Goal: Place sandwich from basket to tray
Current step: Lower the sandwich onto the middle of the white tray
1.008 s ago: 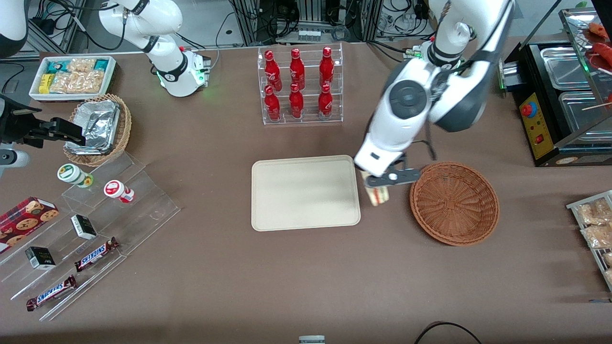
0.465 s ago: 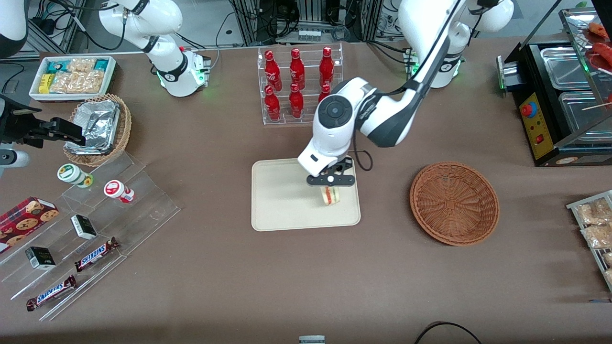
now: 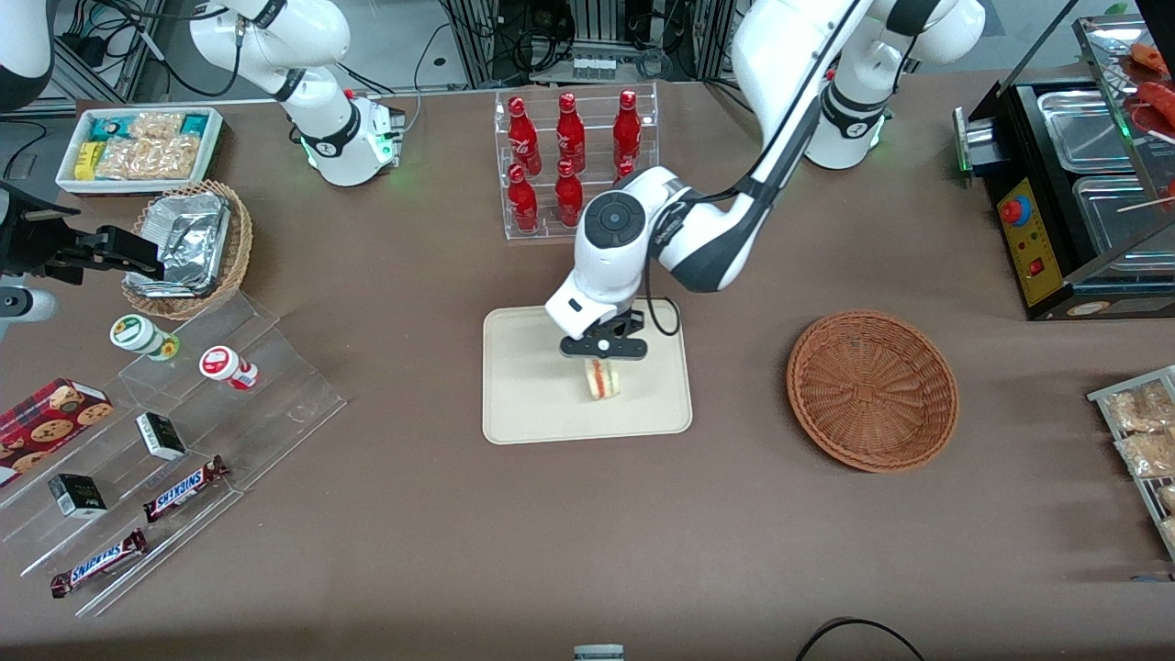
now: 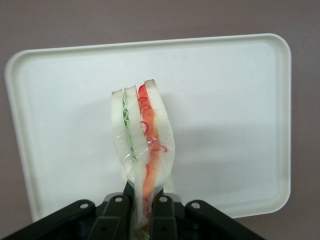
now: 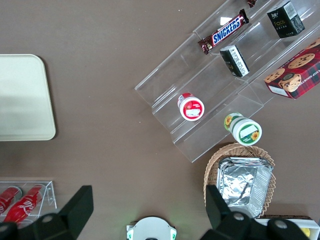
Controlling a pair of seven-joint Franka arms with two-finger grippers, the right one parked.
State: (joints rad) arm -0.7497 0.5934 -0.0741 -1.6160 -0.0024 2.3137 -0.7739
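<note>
My left gripper (image 3: 603,360) hangs over the middle of the beige tray (image 3: 523,404) and is shut on the sandwich (image 3: 602,379), a wrapped wedge of pale bread with red and green layers. In the left wrist view the sandwich (image 4: 142,140) stands out from between the black fingers (image 4: 114,212), held a little above the tray (image 4: 235,115). The reddish-brown wicker basket (image 3: 872,389) stands empty on the table toward the working arm's end, beside the tray.
A clear rack of red bottles (image 3: 574,165) stands farther from the front camera than the tray. A tan basket with foil containers (image 3: 188,243), a white snack tub (image 3: 138,147) and clear shelves with snacks (image 3: 184,441) lie toward the parked arm's end.
My gripper has carried the sandwich from beside the basket, across the tray's rim, to over the tray's middle. The basket has not moved.
</note>
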